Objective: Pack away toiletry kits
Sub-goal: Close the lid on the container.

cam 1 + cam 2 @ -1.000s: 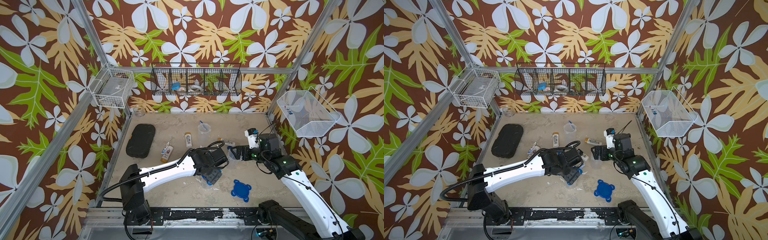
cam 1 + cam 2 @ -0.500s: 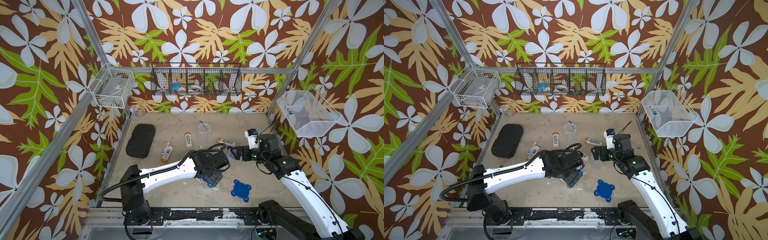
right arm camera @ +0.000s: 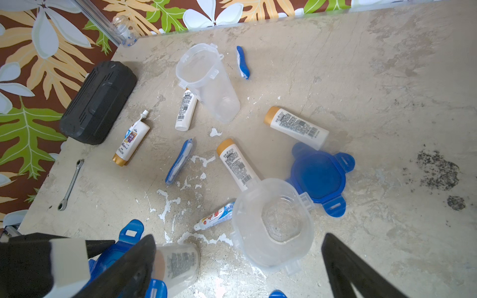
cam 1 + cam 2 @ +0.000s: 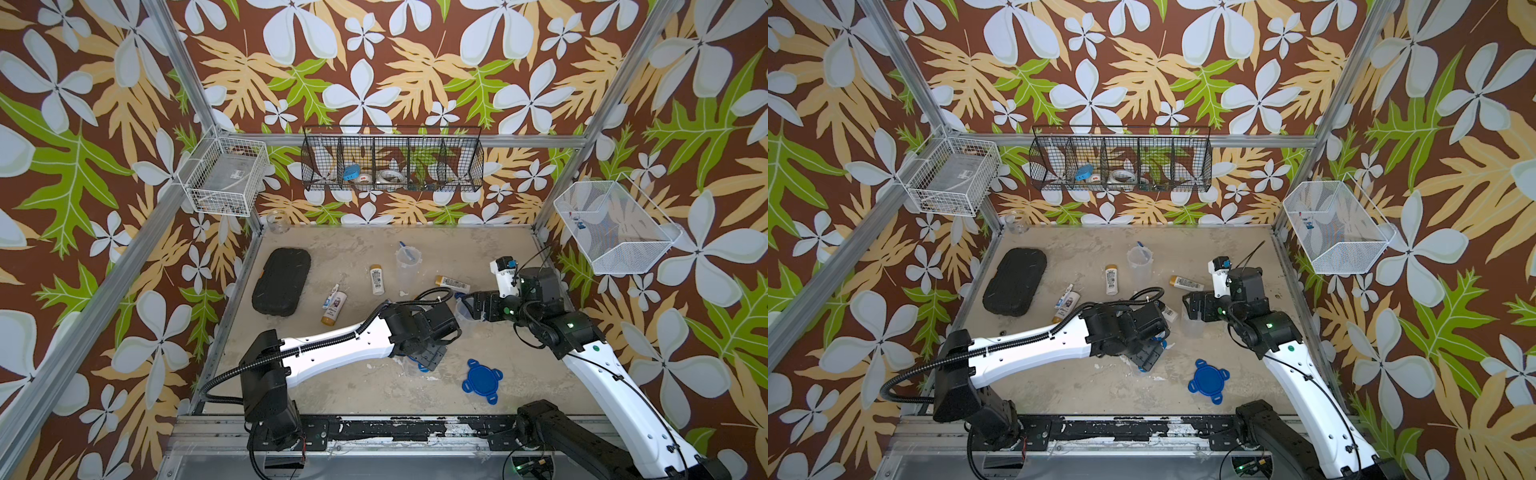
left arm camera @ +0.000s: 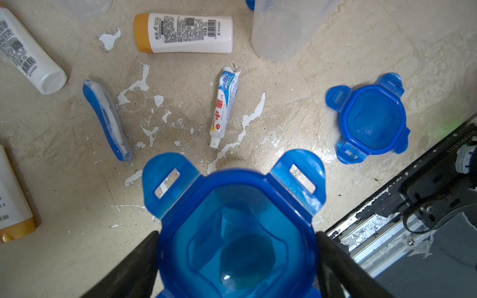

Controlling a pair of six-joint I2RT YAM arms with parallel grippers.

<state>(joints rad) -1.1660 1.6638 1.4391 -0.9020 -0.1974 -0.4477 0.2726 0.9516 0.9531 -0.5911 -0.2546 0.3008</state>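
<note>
Far left on the tabletop (image 4: 353,399) lies the black case (image 4: 282,280). Near the centre, the left end effector (image 4: 428,358) is clamped on the blue lid (image 5: 237,219) of a clear cup (image 3: 188,281) with a bottle (image 3: 179,260) inside, and it has edged only slightly nearer than a second ago. Just right of it, a loose blue lid (image 4: 482,380) lies unmoved. Further right, the right end effector (image 4: 473,305) stays spread wide in the same spot, with an open cup (image 3: 273,224) standing ungripped between its fingers (image 3: 343,268)
</note>
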